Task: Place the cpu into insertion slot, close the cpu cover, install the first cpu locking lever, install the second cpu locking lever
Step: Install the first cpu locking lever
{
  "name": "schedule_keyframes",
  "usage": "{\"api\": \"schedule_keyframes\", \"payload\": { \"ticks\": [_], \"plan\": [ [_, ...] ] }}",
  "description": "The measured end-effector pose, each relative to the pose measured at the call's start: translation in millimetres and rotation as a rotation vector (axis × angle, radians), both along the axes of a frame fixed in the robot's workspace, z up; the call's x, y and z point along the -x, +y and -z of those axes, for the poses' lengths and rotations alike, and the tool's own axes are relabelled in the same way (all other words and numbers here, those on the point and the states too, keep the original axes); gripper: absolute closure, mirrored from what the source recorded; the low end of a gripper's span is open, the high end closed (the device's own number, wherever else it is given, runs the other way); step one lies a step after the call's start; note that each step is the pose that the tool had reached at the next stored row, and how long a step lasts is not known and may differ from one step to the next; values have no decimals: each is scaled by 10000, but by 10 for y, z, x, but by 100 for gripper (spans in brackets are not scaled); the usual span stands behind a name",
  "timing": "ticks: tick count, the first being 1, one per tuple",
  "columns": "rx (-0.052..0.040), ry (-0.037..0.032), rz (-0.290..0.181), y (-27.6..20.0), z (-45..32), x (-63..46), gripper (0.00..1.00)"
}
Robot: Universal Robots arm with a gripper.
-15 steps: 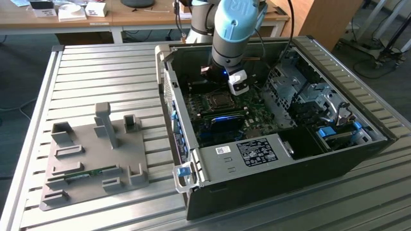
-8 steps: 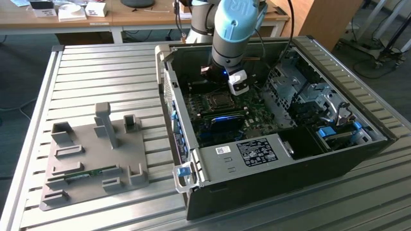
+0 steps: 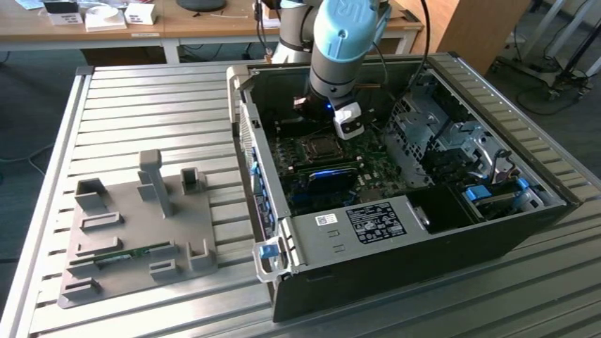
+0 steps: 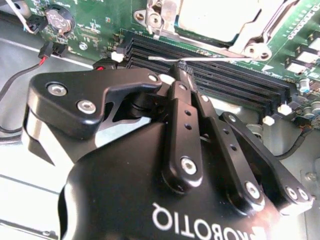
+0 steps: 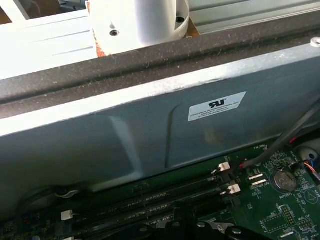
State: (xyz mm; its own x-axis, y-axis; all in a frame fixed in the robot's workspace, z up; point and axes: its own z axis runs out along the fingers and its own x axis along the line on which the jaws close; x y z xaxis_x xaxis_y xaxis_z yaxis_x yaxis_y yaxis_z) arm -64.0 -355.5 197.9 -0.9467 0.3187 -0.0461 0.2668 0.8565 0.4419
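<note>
Case wall (image 5: 150, 125) close behind pincer (image 4: 184, 67); lever (image 4: 200, 58) touching.

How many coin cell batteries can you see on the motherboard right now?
1: the coin cell in a round holder past the memory slots' ends, in both wrist views. The gripper hides some of the motherboard.

You are in robotics lab or test workshop. Ribbed metal tabletop (image 3: 141, 113) carries opened computer case (image 3: 395, 232), side panel off, green motherboard (image 3: 329, 169) exposed. Grey moulded fixture tray (image 3: 141, 232) sits beside case on exterior view's left, with slots and posts for parts. Robot arm (image 3: 343, 42) with light-blue joint reaches down into case. Behind, you see wooden desk (image 3: 188, 24) with small white boxes (image 3: 103, 15), cables hanging under it, grey carpet floor (image 3: 38, 113), stand legs (image 3: 554, 70) at exterior view's right.
</note>
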Motion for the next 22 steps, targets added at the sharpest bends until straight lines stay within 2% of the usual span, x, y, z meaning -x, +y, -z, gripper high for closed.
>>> {"api": "schedule_keyframes", "payload": {
  "ticks": [13,22],
  "plan": [
    [-1,0,0,-12,19,-5,89],
    [-1,-1,-1,-41,26,-8,89]
  ]
}}
